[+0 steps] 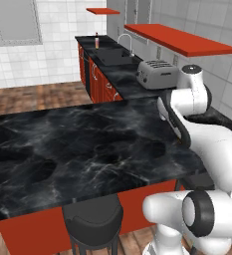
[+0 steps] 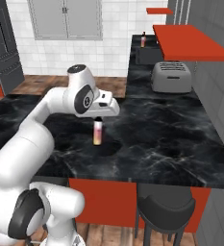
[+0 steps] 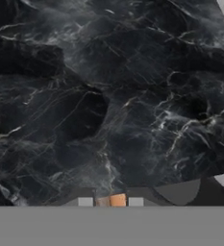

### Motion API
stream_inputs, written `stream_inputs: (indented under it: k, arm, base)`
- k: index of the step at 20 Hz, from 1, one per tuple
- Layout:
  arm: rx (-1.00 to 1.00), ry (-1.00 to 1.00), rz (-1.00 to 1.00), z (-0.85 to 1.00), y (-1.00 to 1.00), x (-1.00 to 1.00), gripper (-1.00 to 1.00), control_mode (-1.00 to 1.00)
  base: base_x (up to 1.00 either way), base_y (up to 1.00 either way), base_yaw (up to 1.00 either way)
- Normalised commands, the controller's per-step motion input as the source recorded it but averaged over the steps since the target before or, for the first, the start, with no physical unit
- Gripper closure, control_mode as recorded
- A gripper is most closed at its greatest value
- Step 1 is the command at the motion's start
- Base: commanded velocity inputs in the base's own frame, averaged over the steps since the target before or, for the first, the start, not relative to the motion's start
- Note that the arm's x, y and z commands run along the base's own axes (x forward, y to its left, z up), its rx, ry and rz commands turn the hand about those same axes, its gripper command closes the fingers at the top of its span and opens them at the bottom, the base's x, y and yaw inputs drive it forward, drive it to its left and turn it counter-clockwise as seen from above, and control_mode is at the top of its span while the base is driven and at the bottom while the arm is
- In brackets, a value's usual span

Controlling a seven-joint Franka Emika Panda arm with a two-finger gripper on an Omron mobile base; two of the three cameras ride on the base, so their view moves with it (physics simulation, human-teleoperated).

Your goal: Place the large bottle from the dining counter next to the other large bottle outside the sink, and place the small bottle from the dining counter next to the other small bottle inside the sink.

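Bottle hangs upright under the gripper, above the counter. Fingers are closed on its cap, probably for carrying it to the sink.

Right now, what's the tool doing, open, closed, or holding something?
Tool: closed on the top of the large bottle, which hangs upright from it over the black marble dining counter.

A kitchen: marble counter, sink, toaster.

black marble dining counter; a large bottle upright above it.
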Motion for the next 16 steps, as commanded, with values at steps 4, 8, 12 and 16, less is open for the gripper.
stream_inputs:
  k: [4,8,12,16]
  arm:
    - [-0.03,0.00,0.00,0.09,0.13,-0.25,1.00,-1.00]
    - [0.03,-0.07,-0.03,0.13,0.01,-0.35,1.00,-1.00]
    - [0.07,-0.15,-0.06,0.00,0.00,-0.53,1.00,-1.00]
    - [0.02,-0.04,-0.01,0.00,0.00,-0.14,1.00,1.00]
  base:
    - [0.00,0.00,0.00]
    - [0.00,0.00,0.00]
    - [0.00,0.00,0.00]
    - [-0.38,0.01,-0.04]
